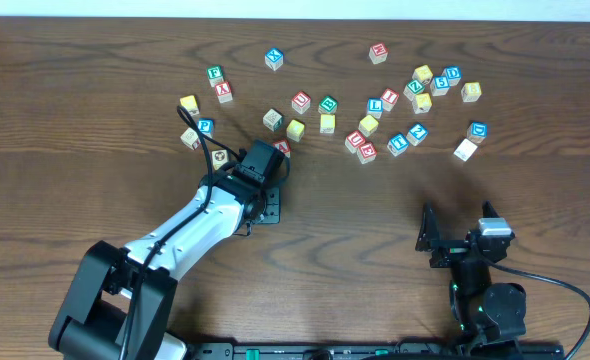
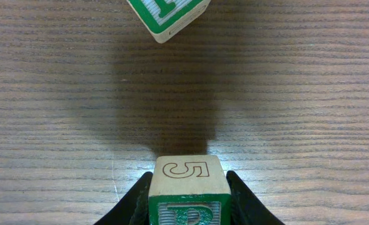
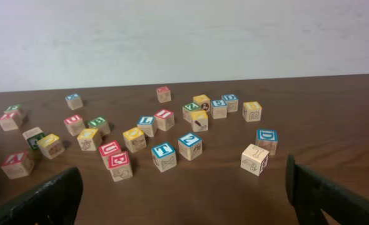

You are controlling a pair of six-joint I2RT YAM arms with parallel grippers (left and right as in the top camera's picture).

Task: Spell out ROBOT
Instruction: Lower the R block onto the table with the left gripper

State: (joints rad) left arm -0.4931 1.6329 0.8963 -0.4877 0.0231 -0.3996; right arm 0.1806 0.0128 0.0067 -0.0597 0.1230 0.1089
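Left end effector (image 2: 187,209): closed on one wooden cube, a dark finger pressed against each side of it.
Held cube (image 2: 187,184): outlined "5" on the upper face; green letter on the face toward the wrist camera, cut off by the frame edge, so unreadable. Hidden under the end effector in the overhead view.
Place of held cube: left of the middle of the surface (image 1: 75,60), at the near side of the scattered cubes; resting or lifted, cannot tell.
Green-faced cube (image 2: 169,15): just ahead of the held cube, apart from it, turned cornerwise.
Right end effector (image 3: 182,181): wide open, nothing between the fingers; raised above the near edge, right of the middle, well apart from the cubes.
Blue T cube (image 3: 164,156): right part of the scatter, just beside a blue-topped neighbour (image 3: 189,145).
Green-topped cube (image 1: 327,104): middle of the scatter, letter not clear.
Yellow-faced cubes (image 1: 295,129): several among the scatter, letters unreadable.
Other cubes: red, blue and plain faces spread loosely across the far half.
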